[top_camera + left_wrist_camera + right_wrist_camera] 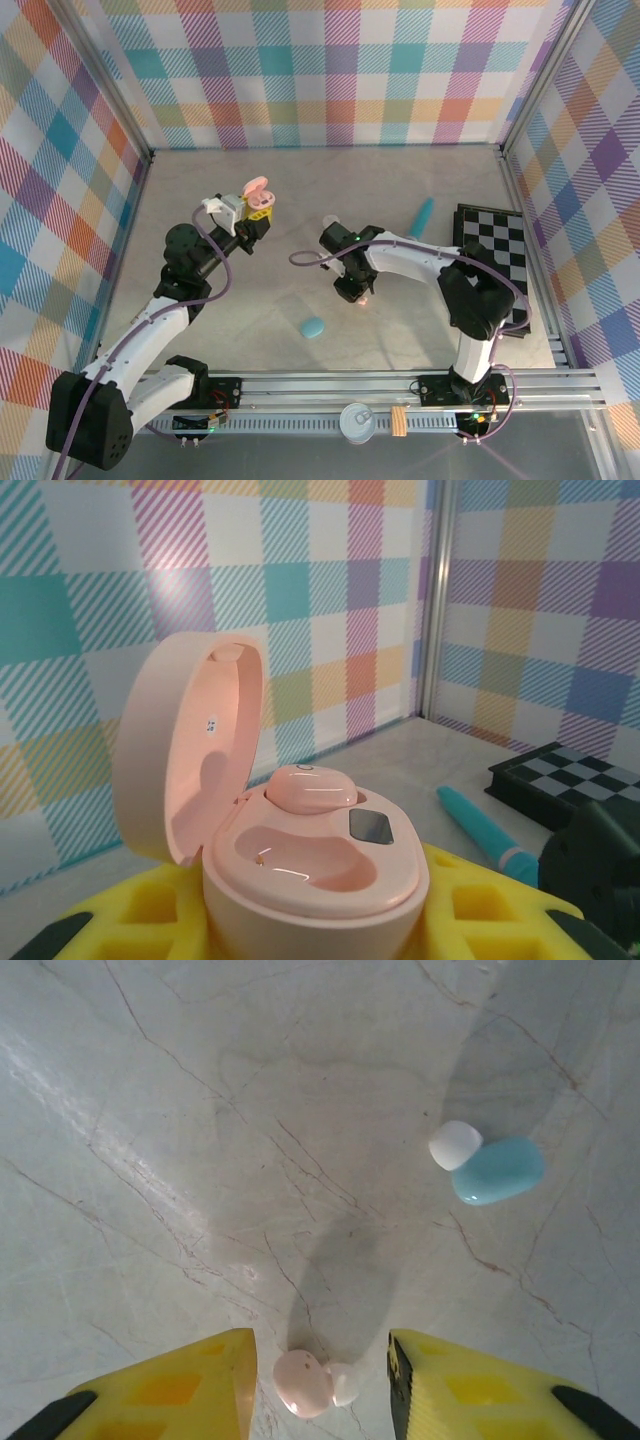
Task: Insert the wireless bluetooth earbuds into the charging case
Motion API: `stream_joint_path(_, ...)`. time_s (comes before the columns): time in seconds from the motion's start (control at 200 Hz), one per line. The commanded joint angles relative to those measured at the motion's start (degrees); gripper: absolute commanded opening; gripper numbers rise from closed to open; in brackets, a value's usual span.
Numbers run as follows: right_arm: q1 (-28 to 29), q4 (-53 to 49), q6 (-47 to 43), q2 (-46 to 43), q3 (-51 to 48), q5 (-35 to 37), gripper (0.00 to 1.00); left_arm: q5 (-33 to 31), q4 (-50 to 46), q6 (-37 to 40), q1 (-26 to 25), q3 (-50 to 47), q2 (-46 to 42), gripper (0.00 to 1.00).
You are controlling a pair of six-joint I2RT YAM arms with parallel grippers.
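Note:
My left gripper is raised above the table and shut on the pink charging case, which sits upright between yellow pads. Its lid stands open. One pink earbud sits in the far slot, while the near slot is empty. Low over the table, my right gripper is open, its yellow fingers on either side of a second pink earbud that lies on the surface with small gaps at both sides. A teal earbud with a white tip lies apart.
A long teal strip lies behind the right arm. A black checkered board rests at the right side. Plaid walls and metal rails enclose the marble table.

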Motion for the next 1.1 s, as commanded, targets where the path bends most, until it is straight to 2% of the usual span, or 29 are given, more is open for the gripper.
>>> stream_joint_path(0.0, 1.1, -3.4, -2.2, 1.4, 1.5, 2.0, 0.38, -1.7, -0.3, 0.1, 1.1, 1.7, -1.1, 0.24)
stream_joint_path(0.13, 2.0, -4.7, -2.2, 2.5, 2.6, 1.3, 0.33, -1.4, -0.8, 0.3, 1.1, 2.0, -1.0, 0.24)
stream_joint_path(0.685, 3.1, -7.4, -2.9, 6.3, 3.4, 4.3, 0.32, -0.7, -0.8, 0.2, 1.2, 2.1, -0.5, 0.24)
stream_joint_path(1.1, 3.1, -7.1, -0.8, 5.7, 3.4, 4.2, 0.17, 0.3, -0.6, 0.2, 1.2, 1.8, -0.3, 0.24)
